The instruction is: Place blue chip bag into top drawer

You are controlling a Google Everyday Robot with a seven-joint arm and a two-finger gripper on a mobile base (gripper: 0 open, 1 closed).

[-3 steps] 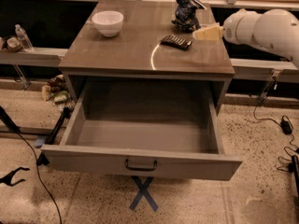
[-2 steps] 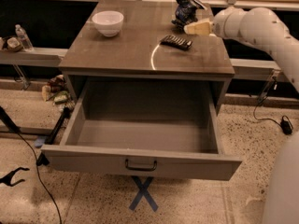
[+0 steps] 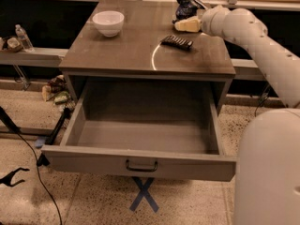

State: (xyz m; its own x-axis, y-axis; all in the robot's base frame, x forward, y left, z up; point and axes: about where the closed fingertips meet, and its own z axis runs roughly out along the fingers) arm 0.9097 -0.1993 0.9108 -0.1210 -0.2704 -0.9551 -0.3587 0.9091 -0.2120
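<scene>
The blue chip bag (image 3: 186, 6) is a crumpled dark navy bag at the back right of the counter top. My gripper (image 3: 186, 25) is at the end of the white arm that reaches in from the right. It sits just in front of and below the bag, low over the counter, very near the bag or touching it. The top drawer (image 3: 93, 161) is pulled out wide under the counter, and its inside shows nothing in it. Its dark handle (image 3: 141, 165) is at the centre of the front panel.
A white bowl (image 3: 108, 22) stands at the back left of the counter. A flat black ribbed bar (image 3: 177, 42) lies in front of my gripper. My white body (image 3: 267, 172) fills the lower right. Cables (image 3: 28, 163) and a blue tape cross (image 3: 143, 193) lie on the floor.
My arm has swung left across the counter's back right corner, bringing the gripper from right of the bag to just in front of it. The bag, bar, bowl and drawer have not moved.
</scene>
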